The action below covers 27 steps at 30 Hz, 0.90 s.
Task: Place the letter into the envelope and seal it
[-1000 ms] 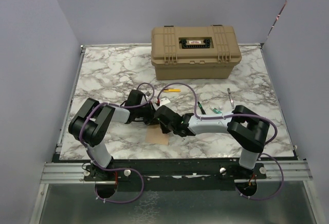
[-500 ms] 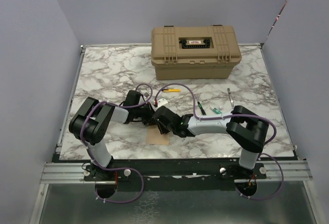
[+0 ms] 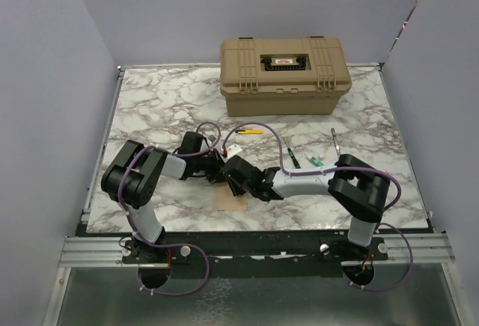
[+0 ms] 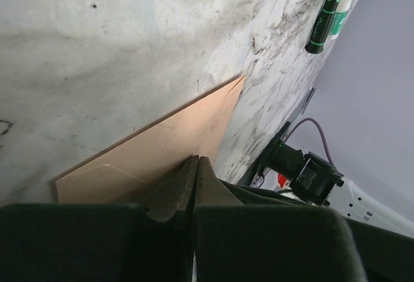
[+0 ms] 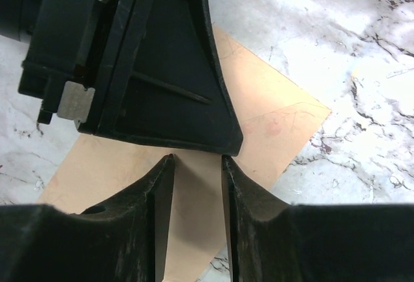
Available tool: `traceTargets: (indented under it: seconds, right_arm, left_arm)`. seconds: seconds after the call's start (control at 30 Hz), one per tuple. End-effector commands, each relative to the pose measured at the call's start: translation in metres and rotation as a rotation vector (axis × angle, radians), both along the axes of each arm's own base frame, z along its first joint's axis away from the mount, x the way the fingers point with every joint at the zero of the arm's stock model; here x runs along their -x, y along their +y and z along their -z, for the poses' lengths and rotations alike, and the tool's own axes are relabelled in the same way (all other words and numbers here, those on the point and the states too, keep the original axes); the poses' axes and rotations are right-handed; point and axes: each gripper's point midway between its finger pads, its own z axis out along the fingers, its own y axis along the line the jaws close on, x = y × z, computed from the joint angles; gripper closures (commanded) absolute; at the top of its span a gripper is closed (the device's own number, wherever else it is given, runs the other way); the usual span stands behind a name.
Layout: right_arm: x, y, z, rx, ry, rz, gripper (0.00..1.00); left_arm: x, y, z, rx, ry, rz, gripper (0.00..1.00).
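A flat peach-tan envelope (image 3: 229, 200) lies on the marble table near the front edge. It also shows in the left wrist view (image 4: 165, 146), with a faint flap seam at its near corner, and in the right wrist view (image 5: 272, 110). No pale yellow flap inside shows. I see no separate letter sheet. My left gripper (image 3: 218, 173) is shut, with its fingertips (image 4: 189, 163) pressed down on the envelope. My right gripper (image 3: 235, 184) is slightly open, its own view (image 5: 197, 160) showing its tips on the envelope, right against the left gripper's finger (image 5: 162, 88).
A tan toolbox (image 3: 284, 76) stands at the back. A yellow pen (image 3: 251, 131), a green marker (image 3: 293, 157) and a thin tool (image 3: 334, 139) lie behind the arms. The marker also shows in the left wrist view (image 4: 326, 10).
Both grippers have crept slightly to the left over the envelope, staying together. The envelope has not visibly moved.
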Motion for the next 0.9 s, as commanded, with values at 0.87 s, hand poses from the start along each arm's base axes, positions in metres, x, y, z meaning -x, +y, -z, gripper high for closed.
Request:
traceTargets:
  seconds: [0.87]
  right_arm:
    - [0.07, -0.045, -0.021, 0.085, 0.152, 0.091, 0.94]
  left_arm:
    - [0.028, 0.035, 0.053, -0.196, 0.163, -0.027, 1.0]
